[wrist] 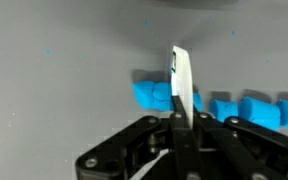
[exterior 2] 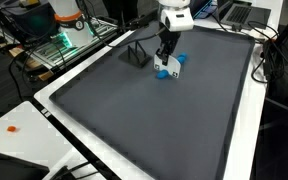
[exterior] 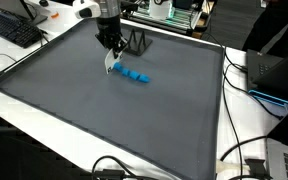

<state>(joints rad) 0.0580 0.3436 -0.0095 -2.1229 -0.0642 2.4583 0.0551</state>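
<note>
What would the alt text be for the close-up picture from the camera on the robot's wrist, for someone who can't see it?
A black gripper, seen from just behind, is shut on a thin white strip that stands upright between its fingers. Beyond it, a row of bright blue blocks lies on a grey mat.

White strip (wrist: 182, 80) gripped upright; blue blocks (wrist: 239, 108) in a row beside
</note>
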